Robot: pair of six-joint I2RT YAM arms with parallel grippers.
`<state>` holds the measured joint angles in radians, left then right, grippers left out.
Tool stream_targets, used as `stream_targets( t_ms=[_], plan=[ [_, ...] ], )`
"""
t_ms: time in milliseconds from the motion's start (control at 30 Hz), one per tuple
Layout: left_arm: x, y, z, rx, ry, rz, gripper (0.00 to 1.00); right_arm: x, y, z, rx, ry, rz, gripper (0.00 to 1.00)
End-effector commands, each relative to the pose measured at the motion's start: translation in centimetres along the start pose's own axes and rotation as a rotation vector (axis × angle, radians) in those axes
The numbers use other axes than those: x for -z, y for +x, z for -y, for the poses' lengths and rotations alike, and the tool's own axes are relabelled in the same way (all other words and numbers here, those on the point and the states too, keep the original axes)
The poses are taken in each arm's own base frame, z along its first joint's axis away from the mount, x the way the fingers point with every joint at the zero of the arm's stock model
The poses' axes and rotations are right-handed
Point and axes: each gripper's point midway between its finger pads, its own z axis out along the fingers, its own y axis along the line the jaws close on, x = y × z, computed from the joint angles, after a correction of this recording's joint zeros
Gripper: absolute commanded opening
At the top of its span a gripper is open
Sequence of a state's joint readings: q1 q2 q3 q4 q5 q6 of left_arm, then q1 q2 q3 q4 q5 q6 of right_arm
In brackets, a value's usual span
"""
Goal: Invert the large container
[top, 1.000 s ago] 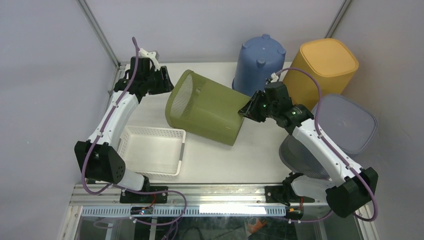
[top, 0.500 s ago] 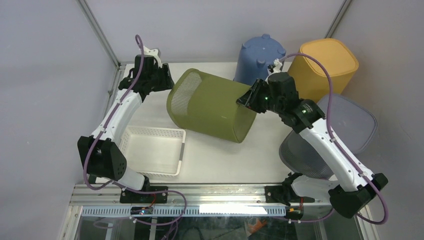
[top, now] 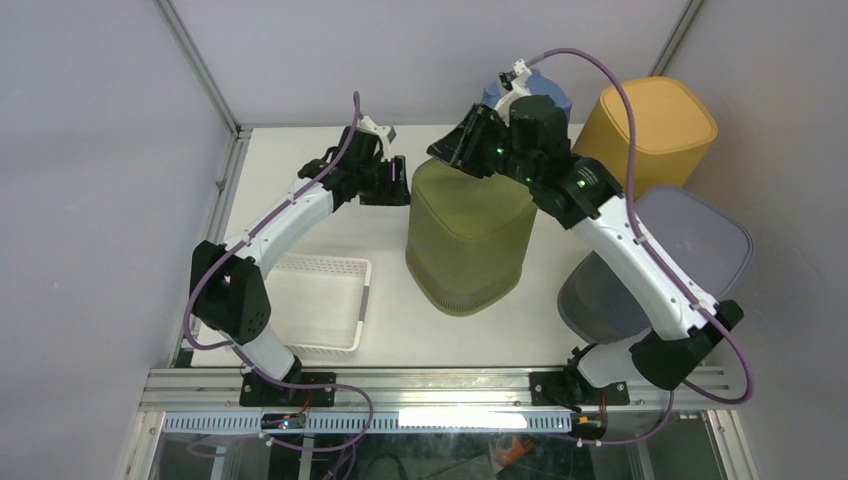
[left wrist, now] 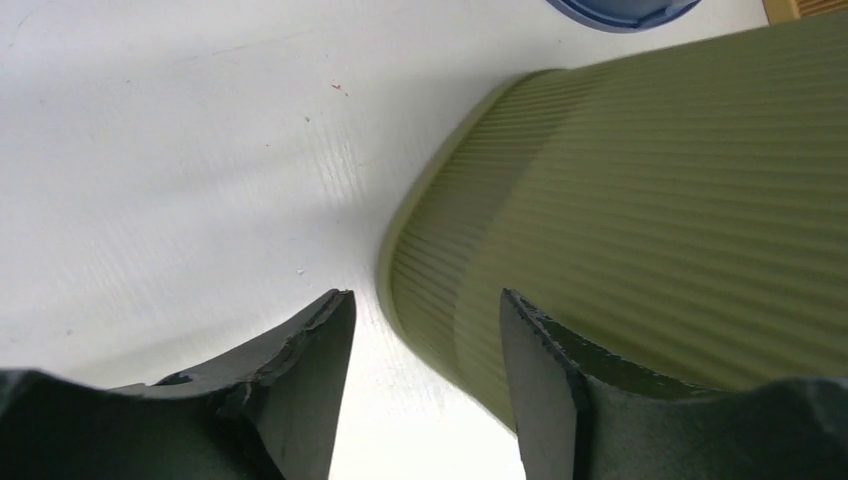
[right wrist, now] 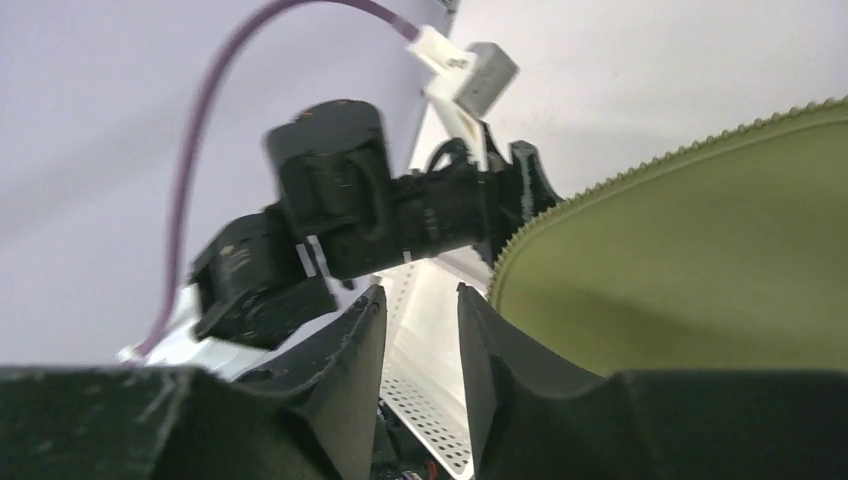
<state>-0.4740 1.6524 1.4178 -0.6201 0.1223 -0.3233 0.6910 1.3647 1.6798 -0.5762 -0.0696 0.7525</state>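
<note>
White table [top: 420, 335], olive container [top: 465, 235] (base up) just beside left gripper [top: 398, 186].

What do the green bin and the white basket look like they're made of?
Green bin: most likely moulded plastic in a matte olive. The left wrist view shows fine, even ribs running along its wall and a smooth rolled rim. White basket: probably plastic too, since it has thin walls pierced with small regular holes. Its sheen is hard to judge from here.
</note>
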Motion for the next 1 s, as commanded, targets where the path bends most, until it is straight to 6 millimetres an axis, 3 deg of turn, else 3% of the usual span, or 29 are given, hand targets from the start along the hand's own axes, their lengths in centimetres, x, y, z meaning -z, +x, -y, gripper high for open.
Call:
stream_targets(
  t_ms=[0,67,167,267,367,467,600,667,800,967],
  plan=[
    [1.3,-2.5,1.2,0.010,0.041,0.075,0.60,-1.9,0.0,0.4,0.046,0.023,-0.018,0.38],
    [2.0,-3.1,1.1,-0.004,0.026,0.096,0.70,-2.0,0.2,0.8,0.072,0.053,-0.042,0.40],
    [3.8,-4.2,-0.3,-0.028,-0.072,0.129,0.74,-0.4,-0.5,0.7,0.134,0.066,-0.034,0.41],
    [7.7,-5.6,-1.7,-0.040,-0.194,0.199,0.79,2.3,-1.3,1.2,0.209,0.103,-0.005,0.47],
    [12.3,-4.6,-1.8,-0.070,-0.292,0.239,0.86,5.4,-1.9,2.2,0.250,0.151,0.044,0.64],
    [13.8,0.0,-2.2,-0.048,-0.342,0.186,0.88,7.9,-2.0,3.7,0.254,0.198,0.100,0.80],
    [13.0,7.7,-3.4,-0.019,-0.431,0.091,0.89,10.3,-2.4,5.0,0.247,0.241,0.165,0.90],
    [12.4,10.3,-4.2,0.014,-0.465,0.066,0.90,10.9,-2.5,5.4,0.257,0.256,0.180,0.92],
    [11.6,12.2,-4.1,0.153,-0.451,0.055,0.86,11.3,-2.7,5.9,0.276,0.296,0.176,0.94],
    [8.9,15.2,-3.6,0.163,-0.390,-0.035,0.79,11.0,-2.1,6.1,0.260,0.291,0.159,0.94]
  ],
)
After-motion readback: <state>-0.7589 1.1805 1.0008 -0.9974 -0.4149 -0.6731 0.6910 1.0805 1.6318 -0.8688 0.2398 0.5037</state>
